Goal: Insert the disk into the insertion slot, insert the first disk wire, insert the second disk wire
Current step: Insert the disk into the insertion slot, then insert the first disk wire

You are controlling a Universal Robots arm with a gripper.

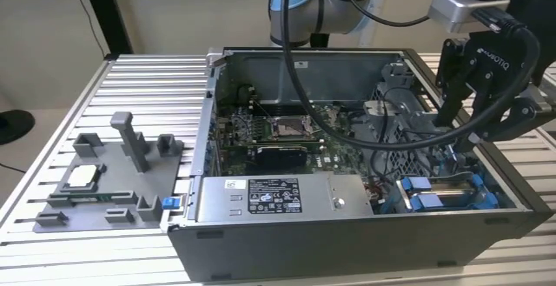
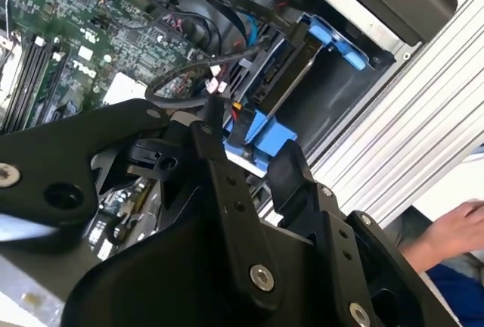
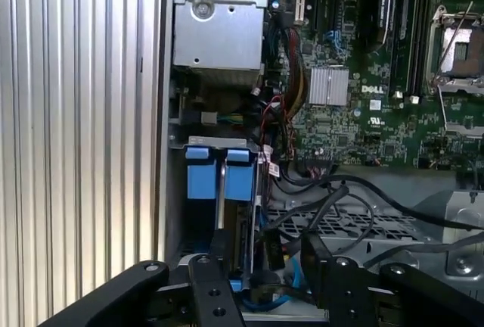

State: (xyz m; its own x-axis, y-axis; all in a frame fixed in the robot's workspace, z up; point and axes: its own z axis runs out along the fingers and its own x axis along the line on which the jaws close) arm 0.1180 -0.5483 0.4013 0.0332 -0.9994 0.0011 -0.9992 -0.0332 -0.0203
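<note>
The disk (image 1: pixel 439 200) sits in its blue carrier inside the insertion slot (image 1: pixel 486 198), at the case's front corner on the exterior view's right. In the second wrist view the disk (image 2: pixel 296 77) stands edge-on between blue tabs. In the first wrist view the same blue tabs (image 3: pixel 219 178) cap the insertion slot (image 3: pixel 175 191). My gripper (image 1: pixel 460 137) hangs just above this bay. Its black fingers (image 3: pixel 210 266) are spread apart over the disk's end, where a black wire plug (image 3: pixel 272 253) and a blue wire (image 3: pixel 292 280) lie between them, untouched as far as I can see.
The grey labelled power-supply box (image 1: pixel 278 198) lies beside the bay, with the motherboard (image 3: pixel 378 100) and the perforated cage (image 3: pixel 355 221) further in. Loose black cables cross the cage. A grey parts fixture (image 1: pixel 104 175) stands on the slatted table. A person's hand (image 2: pixel 454 228) rests outside the case.
</note>
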